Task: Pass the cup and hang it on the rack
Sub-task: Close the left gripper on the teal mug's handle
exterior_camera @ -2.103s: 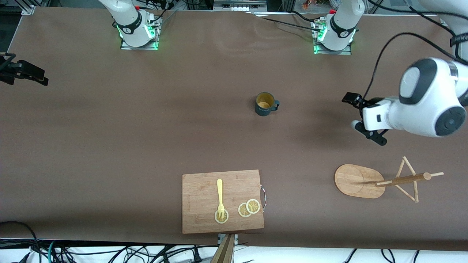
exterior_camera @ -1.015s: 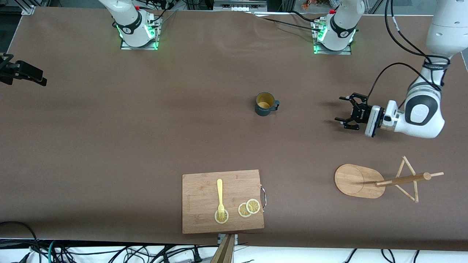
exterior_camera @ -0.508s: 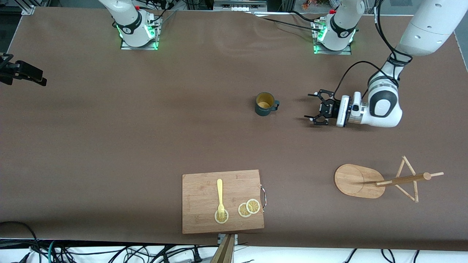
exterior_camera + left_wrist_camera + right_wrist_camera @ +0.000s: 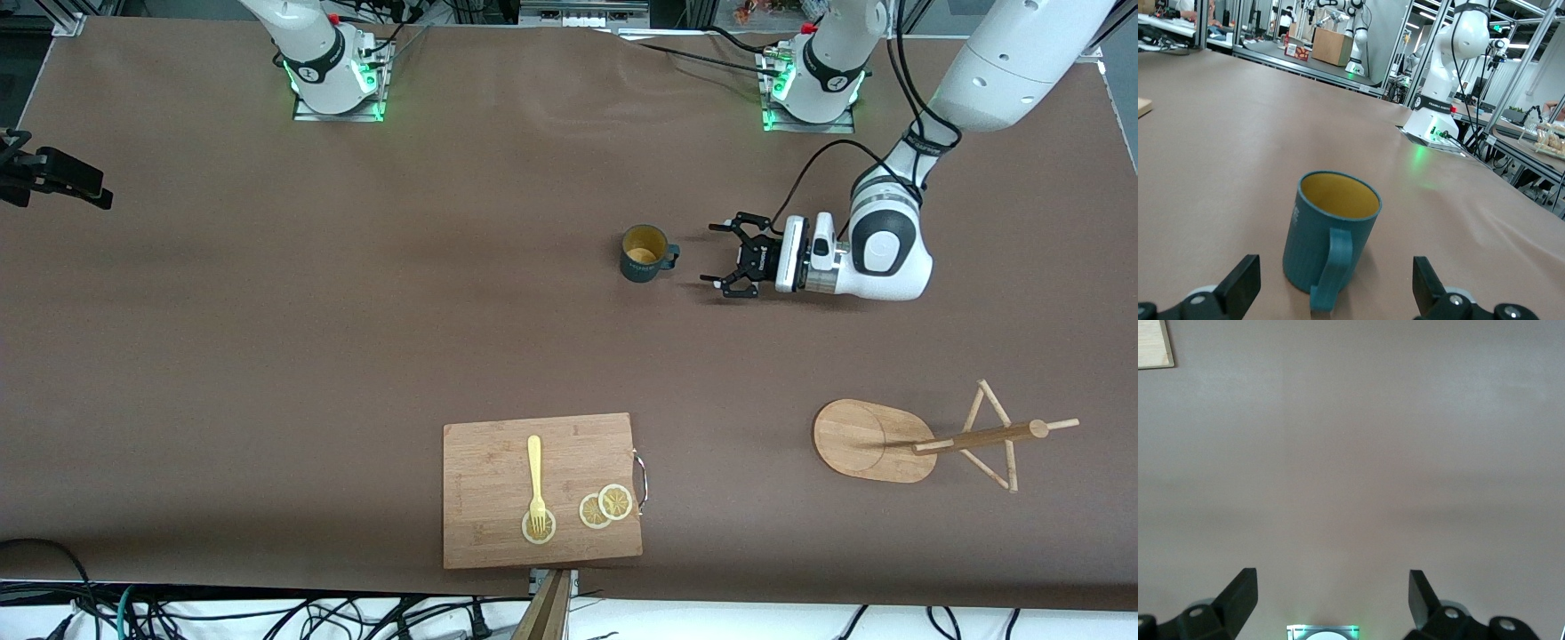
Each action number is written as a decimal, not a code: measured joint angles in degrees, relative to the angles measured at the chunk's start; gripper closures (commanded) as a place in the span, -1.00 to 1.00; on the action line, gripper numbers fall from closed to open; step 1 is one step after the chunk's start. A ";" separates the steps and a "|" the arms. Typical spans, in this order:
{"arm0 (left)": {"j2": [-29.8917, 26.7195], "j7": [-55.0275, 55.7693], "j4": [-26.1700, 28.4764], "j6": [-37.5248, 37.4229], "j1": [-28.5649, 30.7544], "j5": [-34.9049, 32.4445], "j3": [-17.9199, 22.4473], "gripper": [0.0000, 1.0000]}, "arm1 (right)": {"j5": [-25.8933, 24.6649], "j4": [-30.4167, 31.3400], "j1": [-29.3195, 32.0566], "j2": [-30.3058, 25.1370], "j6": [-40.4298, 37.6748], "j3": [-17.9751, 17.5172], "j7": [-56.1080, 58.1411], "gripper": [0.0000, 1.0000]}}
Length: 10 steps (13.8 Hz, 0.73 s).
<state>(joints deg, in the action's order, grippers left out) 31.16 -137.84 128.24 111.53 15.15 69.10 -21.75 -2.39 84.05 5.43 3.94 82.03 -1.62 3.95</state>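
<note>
Slid in closer since before: left gripper (image 4: 717, 254), fingers wide, empty, just beside the cup (image 4: 643, 253), handle facing it. Cup upright mid-table. Right gripper (image 4: 1331, 597) spread wide too, waiting over bare table. Rack (image 4: 876, 440) tipped over on the left arm's side of the table.

A robotics lab: two white arms (image 4: 311, 44) bolted to a long brown table (image 4: 267, 338), cables (image 4: 222, 618) trailing along its edge, and more robot arms (image 4: 1465, 40) at other benches among aluminium frames (image 4: 1538, 47), with a cardboard box (image 4: 1331, 45) nearby.
</note>
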 measured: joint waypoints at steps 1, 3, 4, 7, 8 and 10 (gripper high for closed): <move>0.20 -1.36 0.54 1.04 -0.81 1.10 0.02 -1.00 | 0.00 0.00 0.07 0.00 0.00 0.01 0.13 -1.00; 1.32 -4.31 1.47 2.92 -2.79 4.66 0.02 -1.00 | 0.00 0.00 0.18 0.00 0.01 0.01 0.34 -1.00; 2.19 -5.91 1.69 3.65 -3.91 6.63 0.03 -0.82 | 0.00 0.00 0.23 0.00 0.01 0.02 0.38 -1.00; 4.12 -8.21 1.77 4.49 -5.76 8.34 0.03 0.73 | 0.00 0.00 0.32 0.00 0.04 0.03 0.42 -1.00; 4.28 -8.54 1.76 4.50 -5.90 8.36 0.04 0.98 | 0.00 0.00 0.32 0.00 0.04 0.03 0.44 -1.00; 4.33 -8.84 1.68 4.52 -5.93 8.37 0.09 1.00 | 0.00 0.00 0.32 0.00 0.04 0.03 0.47 -1.00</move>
<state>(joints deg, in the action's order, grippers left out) 35.49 -146.68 129.92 116.05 9.22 77.46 -21.66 -2.39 84.05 5.75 3.94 82.07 -1.59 4.42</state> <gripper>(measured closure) 0.529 0.000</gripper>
